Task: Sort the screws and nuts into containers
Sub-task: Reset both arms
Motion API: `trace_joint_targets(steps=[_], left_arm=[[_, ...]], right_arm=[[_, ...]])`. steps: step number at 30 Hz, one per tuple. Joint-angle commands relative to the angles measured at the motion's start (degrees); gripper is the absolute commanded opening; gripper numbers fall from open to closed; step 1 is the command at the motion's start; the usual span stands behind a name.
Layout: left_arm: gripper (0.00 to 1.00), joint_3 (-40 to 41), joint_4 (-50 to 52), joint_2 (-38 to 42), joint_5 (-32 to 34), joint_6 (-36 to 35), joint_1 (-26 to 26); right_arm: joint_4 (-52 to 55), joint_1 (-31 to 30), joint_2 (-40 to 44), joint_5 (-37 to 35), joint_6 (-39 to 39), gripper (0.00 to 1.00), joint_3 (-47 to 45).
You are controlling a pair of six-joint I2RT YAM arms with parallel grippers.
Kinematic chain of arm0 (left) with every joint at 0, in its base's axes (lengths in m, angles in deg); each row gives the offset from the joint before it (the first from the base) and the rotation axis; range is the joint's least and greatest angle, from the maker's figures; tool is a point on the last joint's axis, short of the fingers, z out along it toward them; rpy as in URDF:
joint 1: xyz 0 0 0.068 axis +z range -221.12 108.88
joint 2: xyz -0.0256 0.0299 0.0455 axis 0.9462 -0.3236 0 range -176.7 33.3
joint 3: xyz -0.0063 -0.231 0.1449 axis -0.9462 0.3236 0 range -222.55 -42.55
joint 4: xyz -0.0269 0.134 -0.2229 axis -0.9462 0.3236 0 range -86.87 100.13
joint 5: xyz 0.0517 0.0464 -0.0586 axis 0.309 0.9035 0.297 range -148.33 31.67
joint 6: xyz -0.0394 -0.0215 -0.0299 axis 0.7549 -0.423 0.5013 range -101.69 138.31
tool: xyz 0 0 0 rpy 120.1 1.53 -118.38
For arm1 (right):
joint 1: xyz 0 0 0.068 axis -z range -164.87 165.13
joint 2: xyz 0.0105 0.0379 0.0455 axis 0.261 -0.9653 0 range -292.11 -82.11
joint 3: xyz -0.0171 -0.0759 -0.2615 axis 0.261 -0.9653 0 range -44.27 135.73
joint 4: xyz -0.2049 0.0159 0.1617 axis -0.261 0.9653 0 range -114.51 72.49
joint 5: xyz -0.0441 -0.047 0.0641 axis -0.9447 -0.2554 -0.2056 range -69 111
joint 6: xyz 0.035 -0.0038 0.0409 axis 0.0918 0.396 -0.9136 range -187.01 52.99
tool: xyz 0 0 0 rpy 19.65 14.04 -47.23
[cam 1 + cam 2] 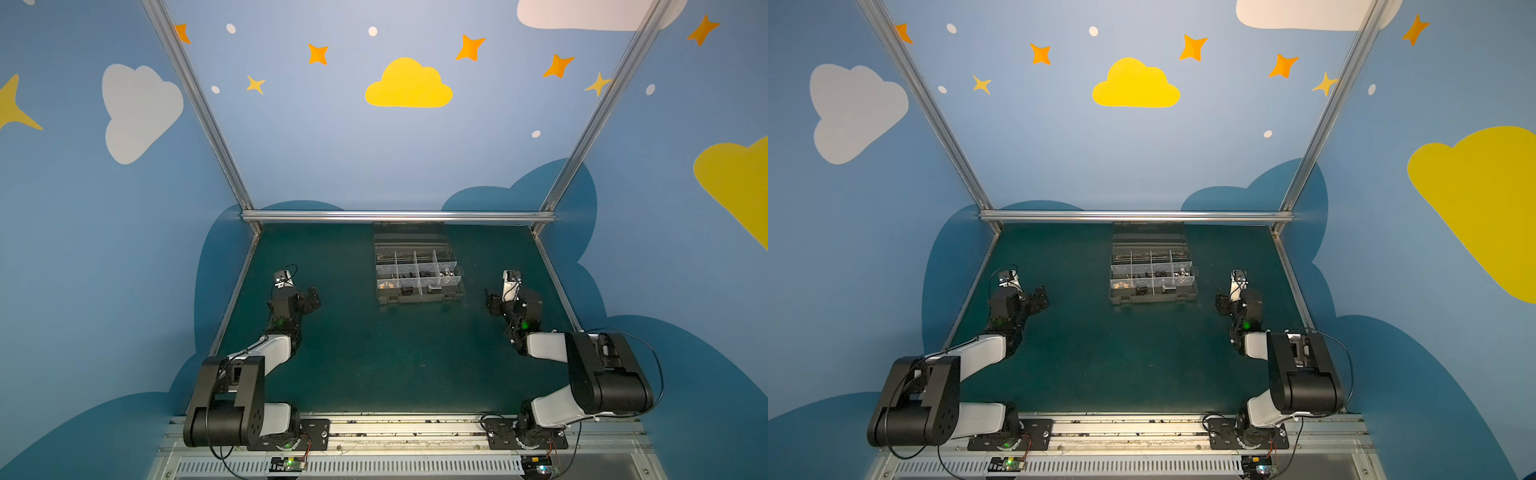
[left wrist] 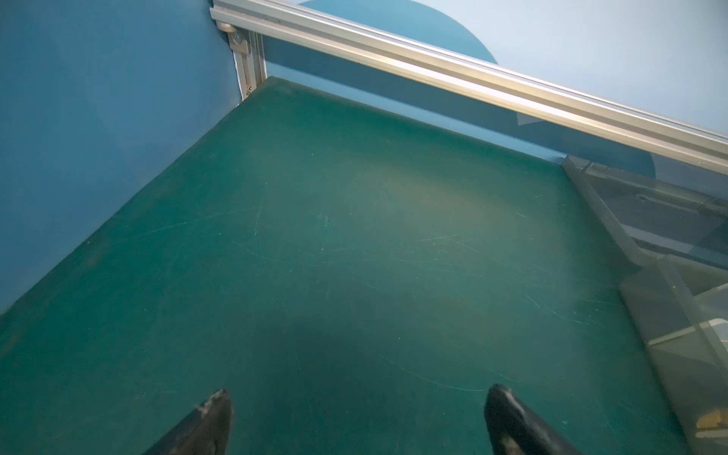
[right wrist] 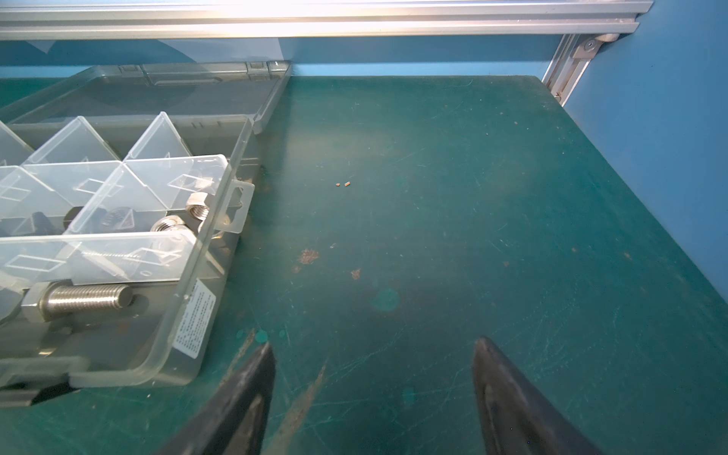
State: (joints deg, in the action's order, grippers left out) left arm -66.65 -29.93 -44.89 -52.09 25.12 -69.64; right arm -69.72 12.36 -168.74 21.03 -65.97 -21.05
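The right jaws stand wide apart and hold nothing; in the right wrist view we see only bare table between the two dark tips. The left jaws are released in the same way, also empty. Each arm rests at its own side, well apart from the organiser box (image 1: pixel 419 274). We judge this to be a waiting pose, because nothing lies near them to pick.

The box sits in the middle of the table, toward the back. Its clear lid (image 1: pixel 409 237) is folded open behind it, so the compartments (image 3: pixel 130 173) can be reached from above. The silver nuts (image 3: pixel 195 207) lie together in an end compartment on the right arm's side. The long silver screw (image 3: pixel 78 298) lies flat in the compartment just beside it, in the row nearer to the robot. Dark pieces (image 3: pixel 114 218) are in the next compartment; we cannot tell whether they are nuts or screws. We find no screw or nut loose on the table, so the sorting seems finished or nearly so.

The table (image 1: pixel 374 353) is a green mat, scratched, with rust-coloured stains and two tiny orange crumbs (image 3: pixel 343 184) near the box. An aluminium rail (image 1: pixel 395 216) closes the back edge. The walls (image 1: pixel 311 137) are blue, with painted clouds and stars.
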Motion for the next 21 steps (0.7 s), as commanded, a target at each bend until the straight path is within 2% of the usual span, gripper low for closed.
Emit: trace_joint_targets(steps=[1, 3, 4, 6, 8, 9, 11, 13, 21], left_arm=[[1.0, 4.4, -13.73, -5.35, 0.1, -0.9, 0.59], [1.0, 5.7, -25.38, -11.97, 0.03, -0.87, 0.72], [1.0, 4.59, -23.04, -11.83, -1.28, -1.47, 0.66], [1.0, 0.29, -7.76, -7.55, -3.99, -3.13, 0.65], [1.0, 1.76, -14.65, -10.15, -2.67, -2.18, 0.62], [1.0, 1.81, -14.58, -10.06, -1.79, -1.44, 0.67], [1.0, -0.03, -8.11, -8.32, -1.93, -2.31, 0.64], [1.0, 1.01, -11.8, -9.27, -1.63, -1.36, 0.64], [1.0, 0.43, -9.85, -8.61, -1.72, -2.49, 0.39]], right_arm=[[-1.75, 0.05, -0.46, -0.11, -0.68, 0.77, -0.46], [-1.77, 0.08, -0.43, -0.21, -0.62, 0.77, -0.46], [-1.78, 0.03, -0.38, -0.24, -0.59, 0.77, -0.48], [-1.76, 0.02, -0.46, -0.23, -0.61, 0.77, -0.53], [-1.8, 0.0, -0.41, -0.3, -0.61, 0.77, -0.46], [-1.78, 0.04, -0.4, -0.3, -0.68, 0.77, -0.53], [-1.85, 0.03, -0.39, -0.3, -0.68, 0.77, -0.5], [-1.84, 0.04, -0.44, -0.21, -0.61, 0.77, -0.45], [-1.72, -0.01, -0.38, -0.21, -0.57, 0.77, -0.54]])
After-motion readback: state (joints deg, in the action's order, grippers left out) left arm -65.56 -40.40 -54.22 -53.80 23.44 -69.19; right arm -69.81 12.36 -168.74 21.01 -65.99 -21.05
